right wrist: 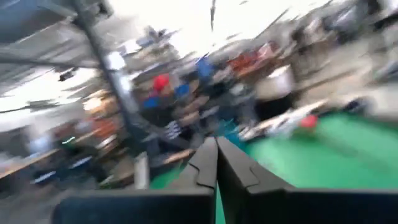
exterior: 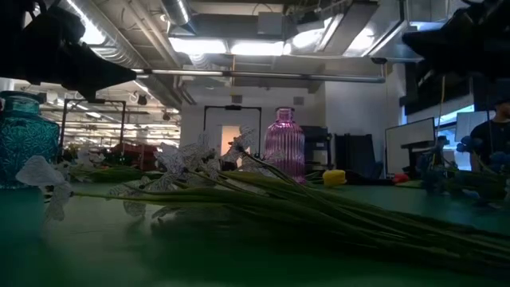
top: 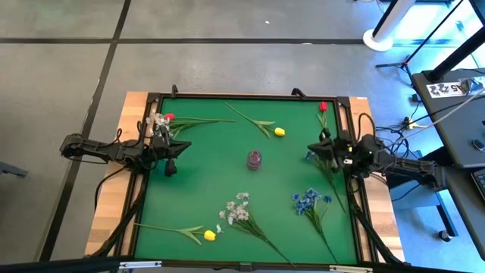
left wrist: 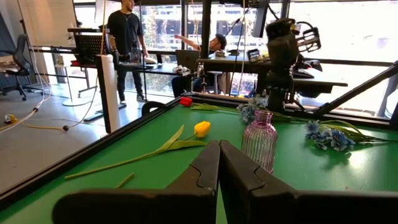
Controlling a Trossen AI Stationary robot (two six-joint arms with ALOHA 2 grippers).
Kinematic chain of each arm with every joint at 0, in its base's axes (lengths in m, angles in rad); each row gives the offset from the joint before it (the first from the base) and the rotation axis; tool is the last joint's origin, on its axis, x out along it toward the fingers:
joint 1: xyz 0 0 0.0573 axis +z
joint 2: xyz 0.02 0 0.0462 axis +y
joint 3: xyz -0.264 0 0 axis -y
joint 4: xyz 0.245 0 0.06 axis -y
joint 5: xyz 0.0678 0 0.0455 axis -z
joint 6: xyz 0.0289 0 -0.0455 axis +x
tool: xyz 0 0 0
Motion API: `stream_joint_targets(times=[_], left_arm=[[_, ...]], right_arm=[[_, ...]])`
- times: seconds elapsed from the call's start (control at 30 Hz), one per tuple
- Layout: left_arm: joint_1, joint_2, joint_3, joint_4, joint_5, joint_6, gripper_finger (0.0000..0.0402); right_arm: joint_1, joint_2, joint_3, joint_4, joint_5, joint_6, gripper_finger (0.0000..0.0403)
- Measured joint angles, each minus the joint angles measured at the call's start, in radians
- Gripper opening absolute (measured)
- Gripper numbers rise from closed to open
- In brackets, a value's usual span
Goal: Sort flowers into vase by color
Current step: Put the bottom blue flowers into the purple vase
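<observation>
Left gripper (left wrist: 217, 163) clenched, empty, left of pink vase (top: 255, 159) | right gripper (right wrist: 216, 163) clenched, opposite side | flowers light, floppy: yellow tulips lie on mat.

The table's green mat (top: 197, 163) looked matt and felt-like, framed by pale bare wood (top: 110, 205). At its centre the pink vase (left wrist: 259, 140) was ribbed, see-through glass; a teal vase (exterior: 30, 137) showed textured glass. The white spray (top: 237, 208) looked like cloth.
</observation>
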Motion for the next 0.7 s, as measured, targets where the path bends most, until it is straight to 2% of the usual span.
stream_joint_targets(times=[0.07, 0.23, 0.43, 0.53, 0.7], left_arm=[[0.0, 0.0, 0.0, 0.0, 0.0, 0.0, 0.0004], [0.0, 0.0, 0.0, 0.0, 0.0, 0.0, 0.0004], [0.0, 0.0, 0.0, 0.0, 0.0, 0.0, 0.0004], [0.0, 0.0, 0.0, 0.0, 0.0, 0.0, 0.0004], [0.0, 0.0, 0.0, 0.0, 0.0, 0.0, 0.0004]], right_arm=[[0.105, 0.056, -0.001, 0.005, 0.127, 0.006, 0.0002], [0.439, 0.294, 0.064, 0.005, 0.555, -0.007, 0.0001], [0.816, 0.646, 0.289, -0.032, 1.025, 0.017, 0.0001], [0.923, 0.805, 0.455, -0.161, 1.123, 0.088, 0.0001], [1.001, 1.023, 0.775, -0.552, 1.129, 0.316, 0.0]])
